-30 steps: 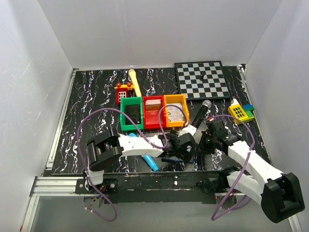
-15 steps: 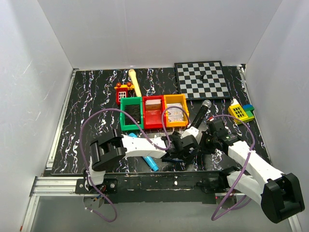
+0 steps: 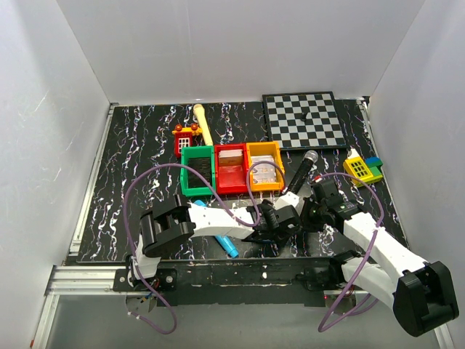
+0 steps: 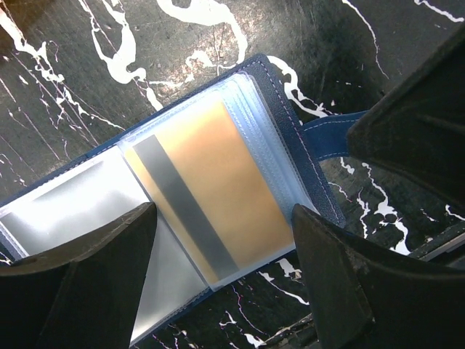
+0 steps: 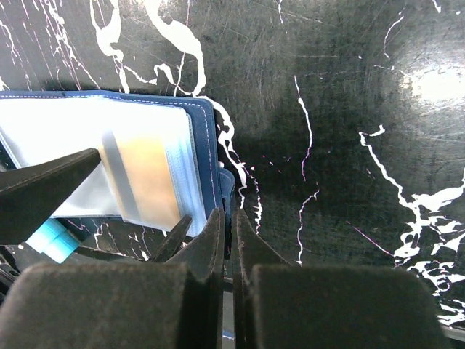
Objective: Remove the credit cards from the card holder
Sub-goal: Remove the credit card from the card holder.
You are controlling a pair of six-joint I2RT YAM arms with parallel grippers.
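Navy card holder [image 4: 290,109] lies opened flat just on the near side of the orange bin [image 3: 263,146], towards the arm bases. Since a second ago the left gripper [image 4: 224,218] has barely moved above it. Its jaws are narrowing but still stand wide apart, astride an orange card [image 4: 218,182] in its sleeve, and grasp nothing. The right gripper [image 5: 231,229] is fully closed, apparently pinching the holder's blue tab [image 4: 330,134]. We judge that the first card is about to be pinched
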